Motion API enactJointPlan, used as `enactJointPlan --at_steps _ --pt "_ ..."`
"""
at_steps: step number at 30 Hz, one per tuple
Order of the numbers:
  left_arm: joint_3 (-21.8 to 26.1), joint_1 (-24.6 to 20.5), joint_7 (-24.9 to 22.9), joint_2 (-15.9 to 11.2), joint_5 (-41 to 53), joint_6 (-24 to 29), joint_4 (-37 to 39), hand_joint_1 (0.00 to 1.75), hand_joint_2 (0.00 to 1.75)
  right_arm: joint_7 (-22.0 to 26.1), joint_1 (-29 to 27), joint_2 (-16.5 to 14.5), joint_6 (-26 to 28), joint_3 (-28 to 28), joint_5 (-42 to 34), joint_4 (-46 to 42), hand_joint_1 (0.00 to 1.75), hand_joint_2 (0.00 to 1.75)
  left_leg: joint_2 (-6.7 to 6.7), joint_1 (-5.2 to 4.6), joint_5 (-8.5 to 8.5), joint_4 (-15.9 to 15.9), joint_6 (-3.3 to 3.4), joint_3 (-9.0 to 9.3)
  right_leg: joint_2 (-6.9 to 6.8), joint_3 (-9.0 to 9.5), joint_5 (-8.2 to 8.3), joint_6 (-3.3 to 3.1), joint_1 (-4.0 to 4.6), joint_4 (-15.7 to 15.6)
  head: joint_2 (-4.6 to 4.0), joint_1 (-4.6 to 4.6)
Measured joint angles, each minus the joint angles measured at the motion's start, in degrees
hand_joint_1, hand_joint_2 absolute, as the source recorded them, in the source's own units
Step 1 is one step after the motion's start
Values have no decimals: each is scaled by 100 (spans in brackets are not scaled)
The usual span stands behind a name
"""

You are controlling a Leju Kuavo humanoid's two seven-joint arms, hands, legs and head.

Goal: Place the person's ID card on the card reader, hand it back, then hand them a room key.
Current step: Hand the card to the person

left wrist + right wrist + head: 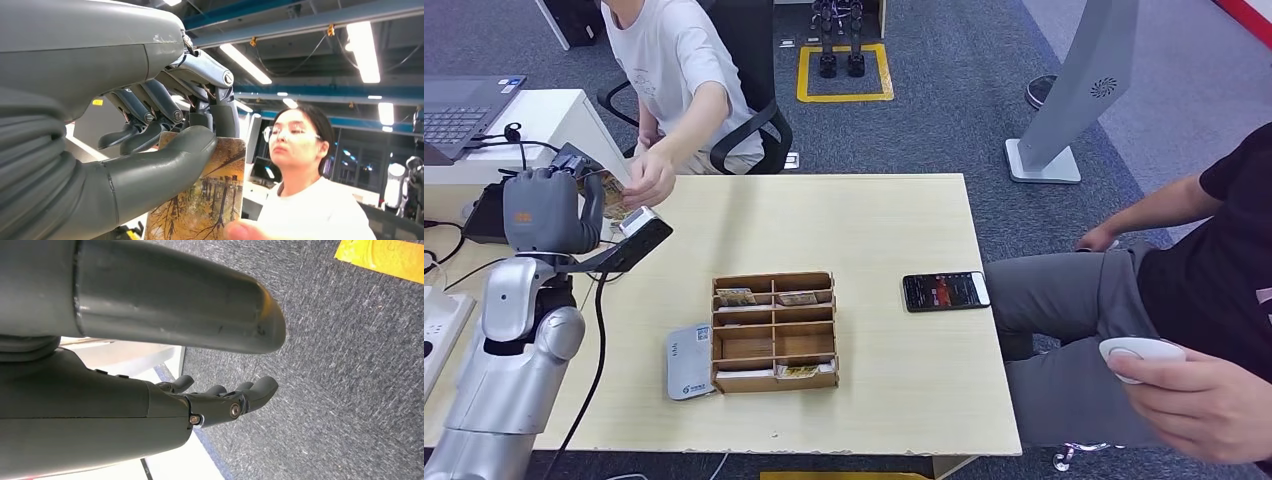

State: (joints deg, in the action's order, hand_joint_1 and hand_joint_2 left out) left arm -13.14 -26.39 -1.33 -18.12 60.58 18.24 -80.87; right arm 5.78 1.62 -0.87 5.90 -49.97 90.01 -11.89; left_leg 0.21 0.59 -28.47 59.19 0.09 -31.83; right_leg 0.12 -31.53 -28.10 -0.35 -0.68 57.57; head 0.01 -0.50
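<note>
Beside the pale matt wood-grain table with its raw brown wooden tray and glossy black phone, the left hand looks smooth grey plastic, its arm brushed silver metal, the floor rough carpet.

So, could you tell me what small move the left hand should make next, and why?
Probably loosen its fingers and let the card go. The left hand pinches the card between thumb and fingers, held out over the table's edge, and the person's hand is already at the card, so the handover looks ready.
</note>
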Motion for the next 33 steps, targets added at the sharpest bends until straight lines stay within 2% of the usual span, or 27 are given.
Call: enactJointPlan --at_steps 5,6,9,10,15,18,21,24,27,30,33 --pt "10 -7 16 46 -41 -10 169 172 175 16 1 0 13 0 0 0 0 0 1 0 0 0 0 -7 0 -7 0 0 0 0 -1 0" --pt "12 -7 21 54 -56 -10 193 139 175 12 1 0 13 0 0 0 0 0 1 0 0 0 0 -7 1 -7 0 0 0 0 -1 0" --pt "32 -8 60 70 -86 -2 245 11 175 -3 0 0 13 0 -1 0 0 0 1 0 0 0 0 -8 0 -8 0 0 0 0 0 1" --pt "41 -6 79 72 -90 14 256 0 175 -5 1 0 14 0 -4 0 0 0 0 1 0 0 0 -9 0 -8 0 0 0 0 1 0" --pt "224 246 162 66 -228 535 197 0 175 -10 -4 -4 24 -2 -77 0 0 0 7 0 -1 -3 0 -11 6 -5 0 0 0 1 -1 1" --pt "596 830 321 68 -463 1084 -59 0 175 -47 -30 -21 24 -7 -125 0 0 0 18 1 -4 -5 -3 -11 19 -9 -2 -1 -1 1 -1 1" --pt "1209 1616 632 99 -1098 1588 -453 0 175 -104 -76 -48 29 -41 -180 0 0 0 25 2 -11 -8 -4 -12 29 -16 -7 1 -1 1 0 0" --pt "2093 2374 1064 259 -2213 1706 -843 0 175 -172 -139 -85 46 -102 -231 0 0 0 27 3 -15 -9 -4 -16 31 -19 -15 1 -1 1 -1 -1" --pt "3232 2846 1404 517 -3105 1408 -1020 0 175 -224 -184 -115 50 -172 -213 -1 0 0 25 4 -18 -10 -4 -20 27 -20 -19 0 0 1 -1 0" --pt "4531 2978 1517 705 -3765 835 -765 0 175 -226 -194 -130 45 -219 -149 -1 0 0 25 5 -18 -12 -4 -21 25 -16 -19 0 1 1 -1 1" --pt "6091 2892 1450 828 -4319 534 96 0 175 -178 -182 -131 44 -229 -71 0 0 0 40 4 -19 -14 -6 -10 41 -13 -19 0 1 1 -1 -4"
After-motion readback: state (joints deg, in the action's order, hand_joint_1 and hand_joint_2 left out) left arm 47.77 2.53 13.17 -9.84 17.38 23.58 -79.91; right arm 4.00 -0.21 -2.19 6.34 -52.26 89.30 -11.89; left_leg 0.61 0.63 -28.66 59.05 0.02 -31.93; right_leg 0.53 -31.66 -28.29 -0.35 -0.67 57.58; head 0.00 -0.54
